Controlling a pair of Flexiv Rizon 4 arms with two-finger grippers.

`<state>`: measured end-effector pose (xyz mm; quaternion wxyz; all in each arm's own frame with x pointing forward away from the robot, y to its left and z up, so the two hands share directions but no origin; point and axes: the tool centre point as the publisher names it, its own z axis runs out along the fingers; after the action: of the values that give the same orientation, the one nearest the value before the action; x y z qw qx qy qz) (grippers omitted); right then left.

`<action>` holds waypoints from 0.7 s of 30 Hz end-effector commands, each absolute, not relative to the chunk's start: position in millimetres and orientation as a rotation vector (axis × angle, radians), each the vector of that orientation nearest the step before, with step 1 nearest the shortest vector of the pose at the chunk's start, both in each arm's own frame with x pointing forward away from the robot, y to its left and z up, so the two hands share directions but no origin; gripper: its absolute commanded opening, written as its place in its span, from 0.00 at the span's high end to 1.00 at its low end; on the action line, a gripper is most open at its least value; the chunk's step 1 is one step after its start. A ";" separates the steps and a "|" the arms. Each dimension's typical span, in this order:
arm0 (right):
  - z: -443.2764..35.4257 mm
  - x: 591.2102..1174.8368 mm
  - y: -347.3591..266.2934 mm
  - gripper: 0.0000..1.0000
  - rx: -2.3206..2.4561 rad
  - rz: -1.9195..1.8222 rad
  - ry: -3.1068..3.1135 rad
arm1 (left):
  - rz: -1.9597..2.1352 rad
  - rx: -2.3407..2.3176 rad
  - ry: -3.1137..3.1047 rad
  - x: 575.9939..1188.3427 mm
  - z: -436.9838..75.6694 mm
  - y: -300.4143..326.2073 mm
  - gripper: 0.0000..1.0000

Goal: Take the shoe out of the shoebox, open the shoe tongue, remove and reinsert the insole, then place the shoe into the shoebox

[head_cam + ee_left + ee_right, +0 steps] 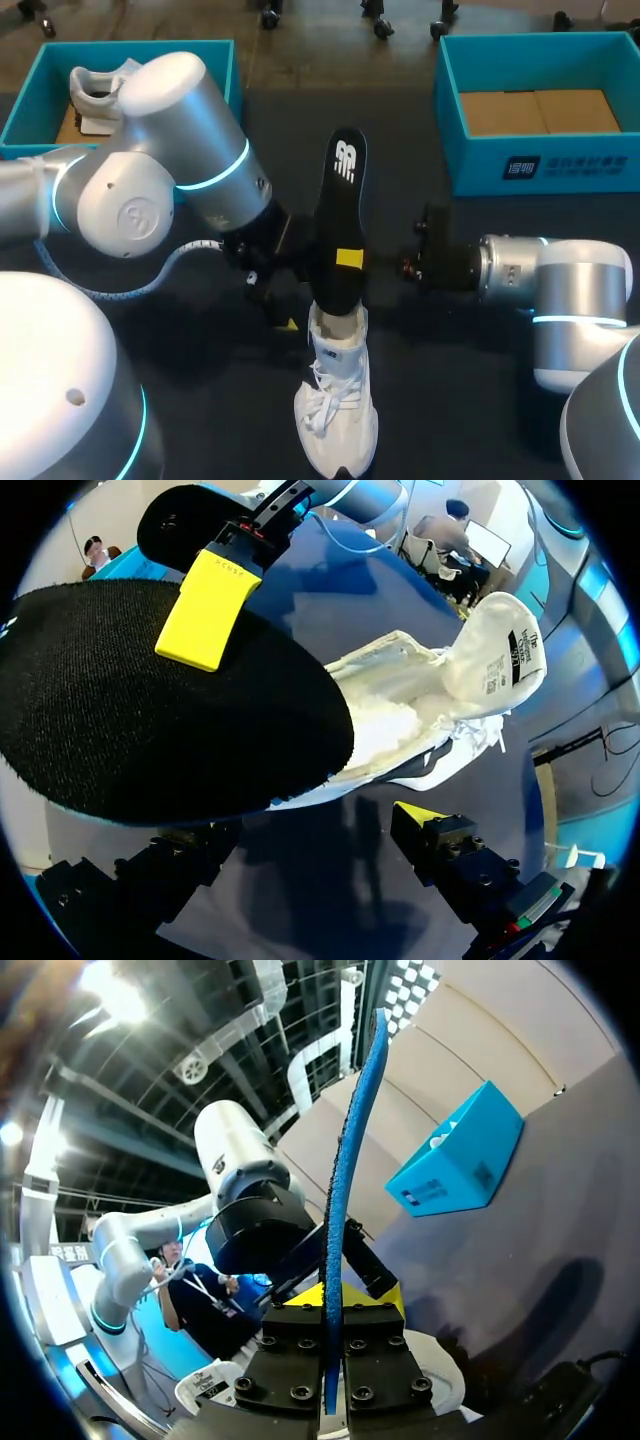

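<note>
Right jaws are clamped on the insole near mid-length. Left jaws stand apart, near the shoe, holding nothing.

The shoe sits sole-down on the desk. Its long axis runs near-to-far, toe towards me, heel away. The insole stands almost upright, lower end in the shoe's mouth, logo end up.

Risks: the shoe is unrestrained, so a downward push may slide or tip it. The insole may buckle, snag on the collar, or pivot in my grip.

White laced shoe, sole down, black insole standing upright from its opening, teal shoebox well apart.
</note>
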<state>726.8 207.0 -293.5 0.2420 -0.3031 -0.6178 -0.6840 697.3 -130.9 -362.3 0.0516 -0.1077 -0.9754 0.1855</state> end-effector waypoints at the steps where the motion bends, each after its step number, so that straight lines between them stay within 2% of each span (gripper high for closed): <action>1: -295.3 721.5 207.3 1.00 -0.827 -1.892 -1.682 | 0.584 -0.318 -2.972 693.8 -362.2 -130.2 0.00; 21: -286.3 717.7 199.9 1.00 -0.768 -1.883 -1.716 | 0.577 -0.285 -2.980 686.5 -359.6 -129.6 0.00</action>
<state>716.7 205.6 -282.2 0.2323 -0.2858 -0.6261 -0.6873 687.6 -130.9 -360.0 0.0480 -0.0935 -0.9764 0.1887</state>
